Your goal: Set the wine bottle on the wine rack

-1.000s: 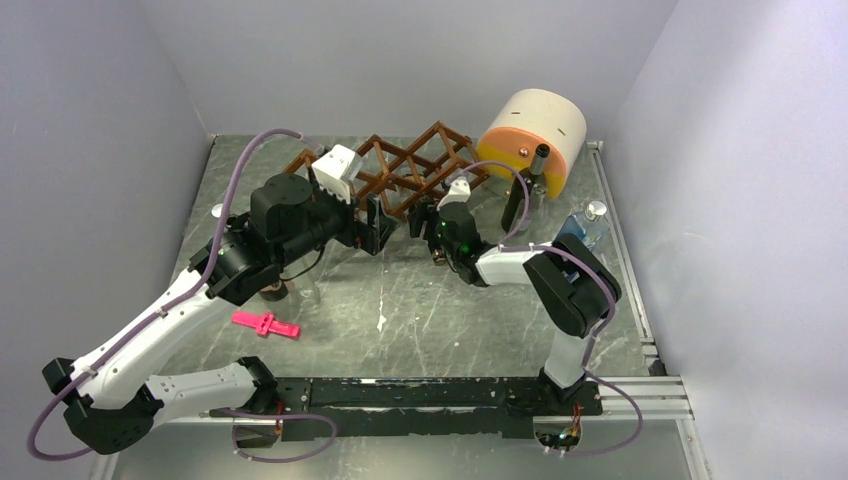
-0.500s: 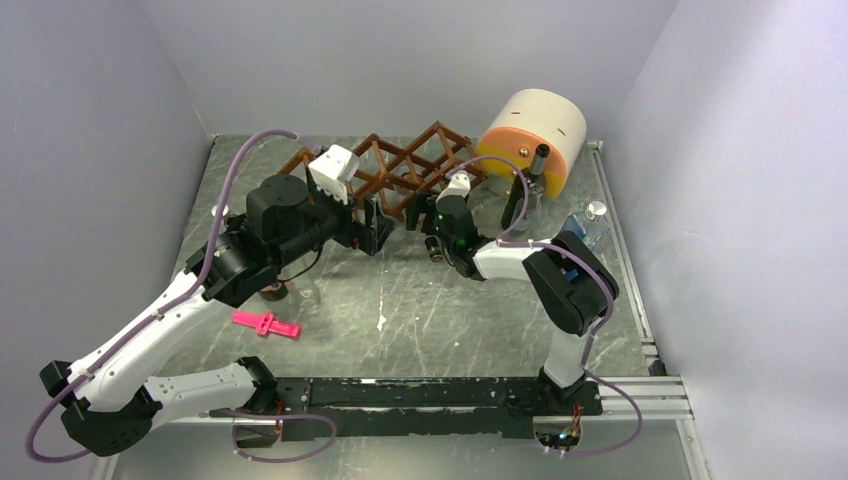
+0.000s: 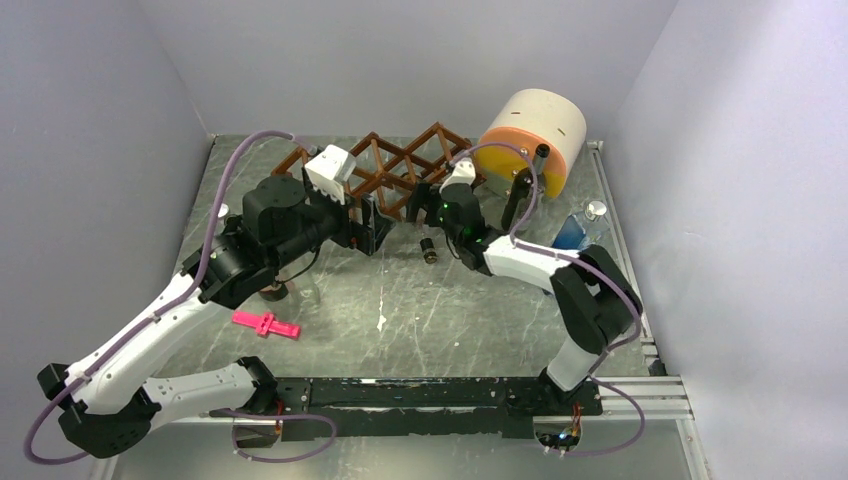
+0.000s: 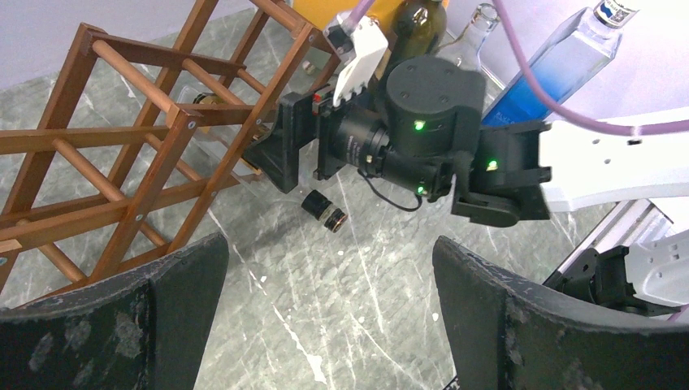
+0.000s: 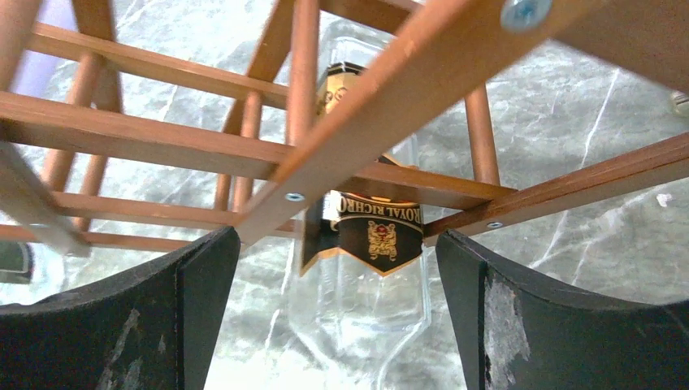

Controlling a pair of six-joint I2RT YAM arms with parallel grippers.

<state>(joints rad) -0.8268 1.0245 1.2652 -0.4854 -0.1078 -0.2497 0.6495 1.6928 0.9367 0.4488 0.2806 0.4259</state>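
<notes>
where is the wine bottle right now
The wine bottle stands upright beside the cylinder, to the right of the wine rack, seen at the top of the left wrist view.

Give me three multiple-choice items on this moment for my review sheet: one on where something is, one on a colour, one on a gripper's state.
1. Where is the clear bottle with the black label?
A. lying inside the wine rack, behind its slats
B. upright beside the cylinder
C. in the left gripper

2. What colour is the small flat piece on the table?
A. green
B. pink
C. white

3. How does the right gripper stand?
A. shut on the bottle
B. shut on a slat
C. open, holding nothing

Answers:
1. A, since the right wrist view shows the bottle lying behind the rack's slats.
2. B, since it shows bright pink in the top view.
3. C, since its fingers stand wide apart on either side, clear of the bottle.
</notes>
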